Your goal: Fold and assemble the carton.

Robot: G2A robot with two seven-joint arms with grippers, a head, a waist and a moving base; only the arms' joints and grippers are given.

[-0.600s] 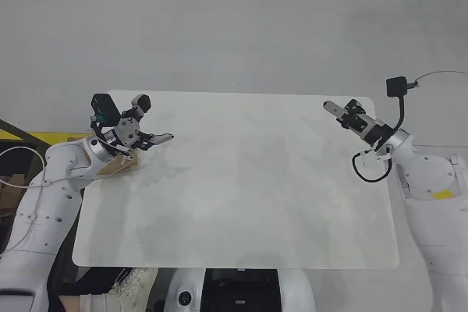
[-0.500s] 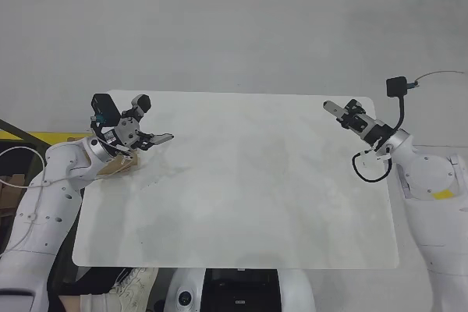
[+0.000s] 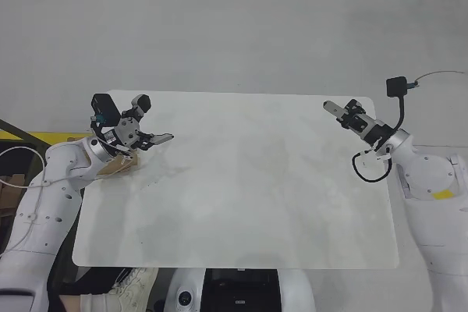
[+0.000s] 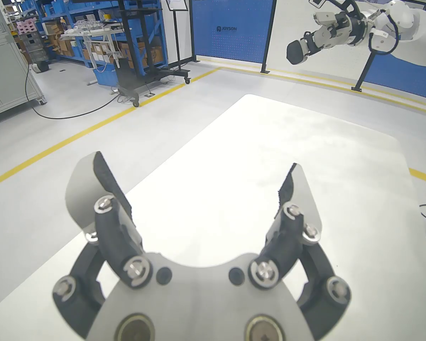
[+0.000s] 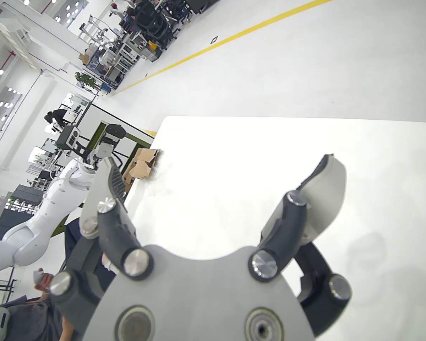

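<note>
Left gripper (image 3: 153,122): over the far-left corner of the desk, fingers spread wide, nothing between them.
Brown cardboard carton (image 3: 123,164): at the desk's left edge, just beneath that arm's wrist, ungrasped; how far it is folded cannot be told.
White rounded-corner desk (image 3: 242,218): carries the carton.
Right gripper (image 3: 333,107): over the far-right corner, fingers apart, empty.
Change: none; arms and carton are placed as in the earlier frames, so assembly looks stalled.

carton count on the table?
1. The carton sits at the table's left edge, partly under the left arm, on the near side of the left gripper. The arm hides part of it, so more pieces may lie beneath.
</note>
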